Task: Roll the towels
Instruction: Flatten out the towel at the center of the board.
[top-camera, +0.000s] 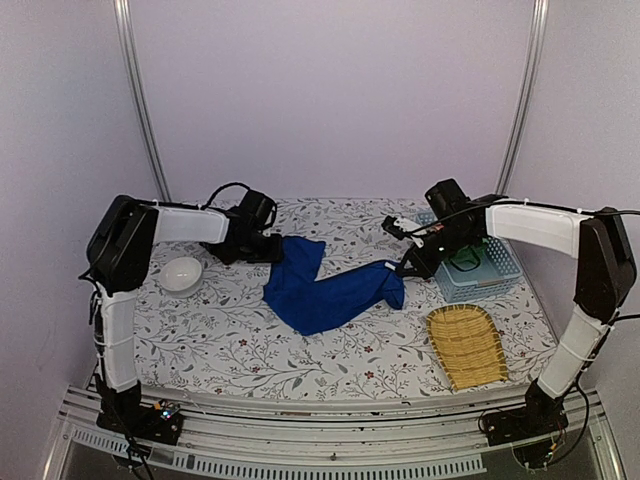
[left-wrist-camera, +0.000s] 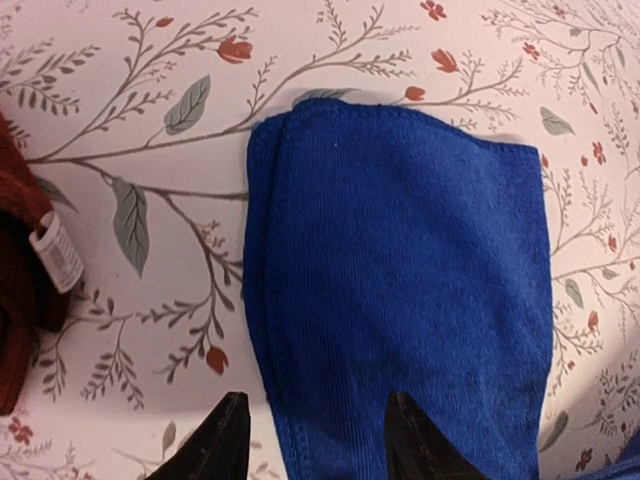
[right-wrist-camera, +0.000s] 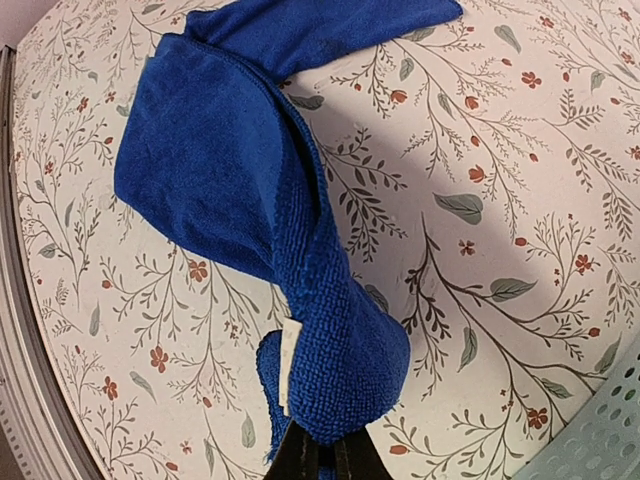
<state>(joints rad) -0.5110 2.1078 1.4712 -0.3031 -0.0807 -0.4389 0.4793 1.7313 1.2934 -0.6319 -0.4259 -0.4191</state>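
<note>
A royal blue towel (top-camera: 330, 290) lies spread and twisted across the middle of the floral tablecloth. My left gripper (top-camera: 274, 250) hovers at its far left end. In the left wrist view the left gripper (left-wrist-camera: 318, 405) is open over the flat blue towel (left-wrist-camera: 400, 260), one finger over the cloth and one beside its hem. A dark reddish-brown towel (left-wrist-camera: 15, 290) with a white label shows at that view's left edge. My right gripper (top-camera: 405, 268) is shut on the towel's right end. In the right wrist view the right gripper (right-wrist-camera: 330, 458) pinches a bunched corner of the blue towel (right-wrist-camera: 220, 150).
A white bowl (top-camera: 182, 273) sits under the left arm. A light blue mesh basket (top-camera: 480, 270) stands behind the right gripper, and its corner (right-wrist-camera: 610, 440) shows in the right wrist view. A woven bamboo tray (top-camera: 468, 345) lies at the front right.
</note>
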